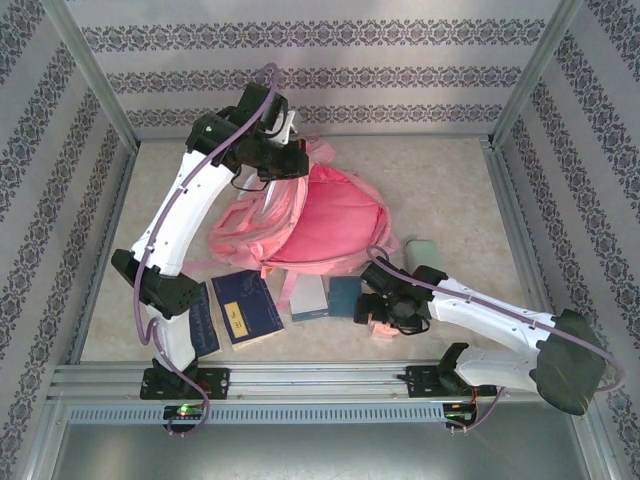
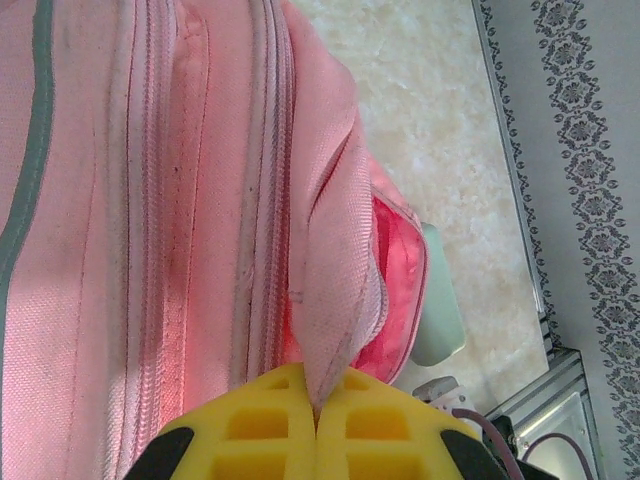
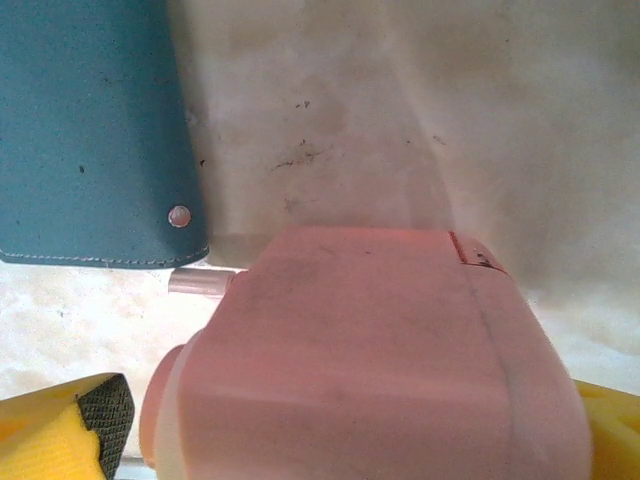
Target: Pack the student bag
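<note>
Your left gripper pinches the student bag rim, propping it open; your right gripper, spread, straddles the pink container beside it.

Patterned wallpaper walls, aluminium frame, seemingly marble-look tabletop

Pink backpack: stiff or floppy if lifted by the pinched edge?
Likely floppy: the student bag lies slumped, and its fabric creases where the left gripper pinches it. Lifting there would probably tent the flap, not raise the bag. Woven cloth looks grippy; slip seems unlikely.
</note>
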Tool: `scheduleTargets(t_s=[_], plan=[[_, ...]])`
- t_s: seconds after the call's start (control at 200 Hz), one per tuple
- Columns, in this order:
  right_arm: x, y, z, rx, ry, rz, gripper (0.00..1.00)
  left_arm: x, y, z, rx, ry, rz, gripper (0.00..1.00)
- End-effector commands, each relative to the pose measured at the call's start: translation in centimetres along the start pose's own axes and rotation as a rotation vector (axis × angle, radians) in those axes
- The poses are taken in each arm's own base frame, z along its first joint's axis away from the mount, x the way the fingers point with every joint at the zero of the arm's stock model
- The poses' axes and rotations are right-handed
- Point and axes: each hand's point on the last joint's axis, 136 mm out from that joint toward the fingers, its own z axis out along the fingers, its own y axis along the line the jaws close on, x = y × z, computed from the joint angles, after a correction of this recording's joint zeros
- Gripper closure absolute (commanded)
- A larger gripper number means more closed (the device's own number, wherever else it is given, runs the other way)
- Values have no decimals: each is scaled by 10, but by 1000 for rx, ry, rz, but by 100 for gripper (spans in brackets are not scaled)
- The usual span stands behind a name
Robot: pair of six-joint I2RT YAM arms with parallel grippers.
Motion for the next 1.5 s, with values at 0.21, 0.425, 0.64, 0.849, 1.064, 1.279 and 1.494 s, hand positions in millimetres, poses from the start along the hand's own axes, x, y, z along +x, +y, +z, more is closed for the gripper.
scheduleTargets(t_s=[0.21,0.425,0.64,0.849,1.064,1.279,1.494], plan=[[-3,-15,2,35,-34,55,20,-14,-10,-25,75,-102,-11,100],[-6,-19,-13,37,-57,48,22,-15,-9,-26,77,-104,-12,100],[-31,-8,-78,-12,-176,-63,23,-14,-12,-25,93,-69,-22,100],[-65,52,-177,-368,-364,-170,27,-20,-17,-37,91,-79,9,100],[-109,119,-229,-629,-481,-191,30,-20,-23,-45,111,-90,41,100],[-170,168,-200,-694,-494,-98,29,-19,-37,-51,178,-98,83,100],[-213,205,-170,-749,-505,8,29,-23,-52,-70,247,-144,106,100]])
